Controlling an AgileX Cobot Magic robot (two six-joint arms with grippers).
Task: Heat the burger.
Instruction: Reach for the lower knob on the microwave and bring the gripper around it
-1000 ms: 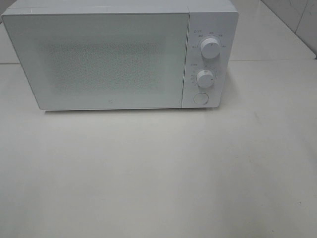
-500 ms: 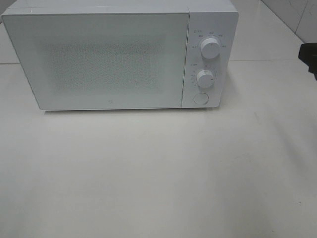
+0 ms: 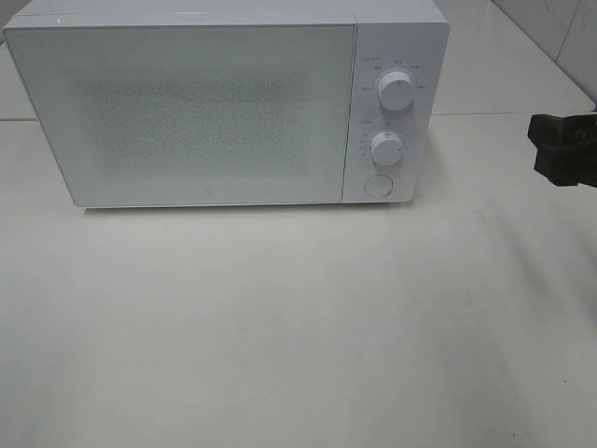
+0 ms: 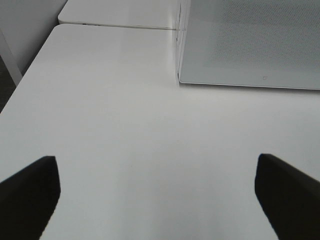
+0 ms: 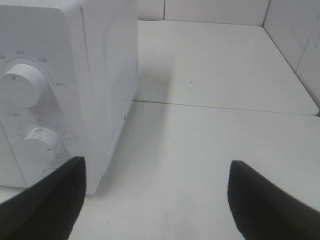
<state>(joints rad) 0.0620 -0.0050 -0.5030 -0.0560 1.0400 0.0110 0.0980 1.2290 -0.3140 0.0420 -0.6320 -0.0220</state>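
A: The right gripper (image 3: 562,149) has come further in at the right edge, beside the microwave (image 3: 396,42).
B: Its jaws?
A: Spread, empty.
B: And the left gripper (image 4: 157,197)?
A: Spread wide over the table (image 4: 125,125), holding nothing.
B: The burger?
A: It's in no view. The door (image 3: 187,112) is shut, so I can't tell.

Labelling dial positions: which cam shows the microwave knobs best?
Exterior high: upper knob and lower knob both face on, with the markings around them visible. Right wrist sees them obliquely at the frame edge. Left wrist shows only a corner of the door, no knobs.
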